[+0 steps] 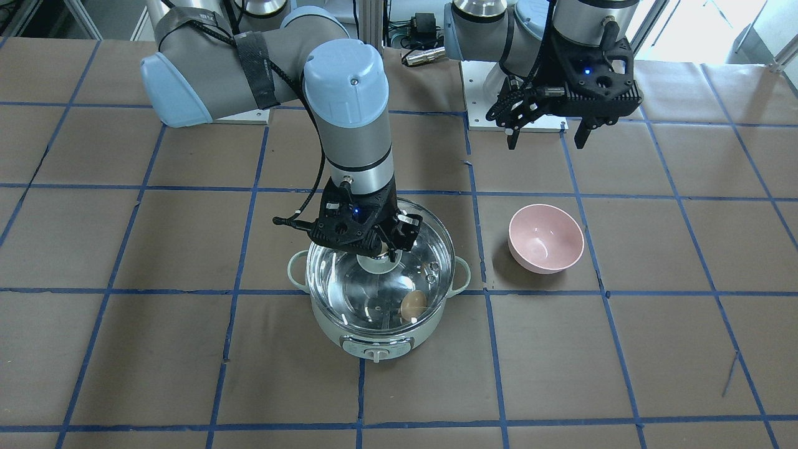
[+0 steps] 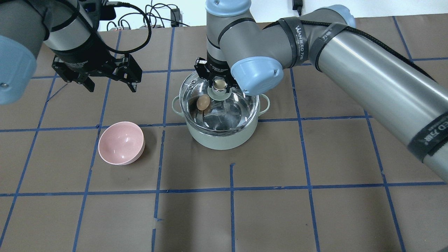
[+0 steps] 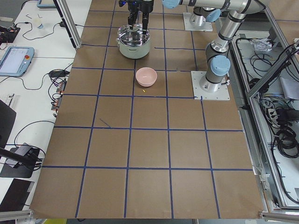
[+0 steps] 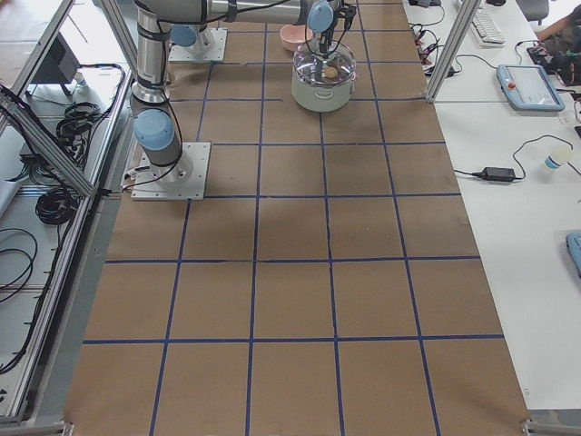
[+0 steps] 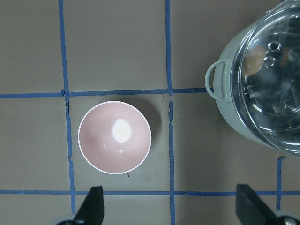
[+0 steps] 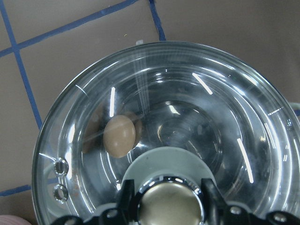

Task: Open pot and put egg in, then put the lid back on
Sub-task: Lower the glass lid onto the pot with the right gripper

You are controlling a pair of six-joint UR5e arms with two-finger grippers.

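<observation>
The mint-green pot (image 1: pixel 374 333) stands mid-table, also in the overhead view (image 2: pixel 220 140). The brown egg (image 1: pixel 413 304) lies inside it, seen through the glass in the overhead view (image 2: pixel 203 102) and the right wrist view (image 6: pixel 119 136). The clear glass lid (image 1: pixel 418 243) covers the pot's mouth; I cannot tell whether it rests on the rim. My right gripper (image 2: pixel 219 85) is shut on the lid's beige knob (image 6: pixel 168 204). My left gripper (image 2: pixel 111 85) is open and empty, high above the table behind the bowl, its fingertips (image 5: pixel 93 201) in the left wrist view.
An empty pink bowl (image 2: pixel 120 142) sits on the table to the robot's left of the pot, also in the left wrist view (image 5: pixel 115 137). Brown paper with a blue tape grid covers the table (image 2: pixel 315 157).
</observation>
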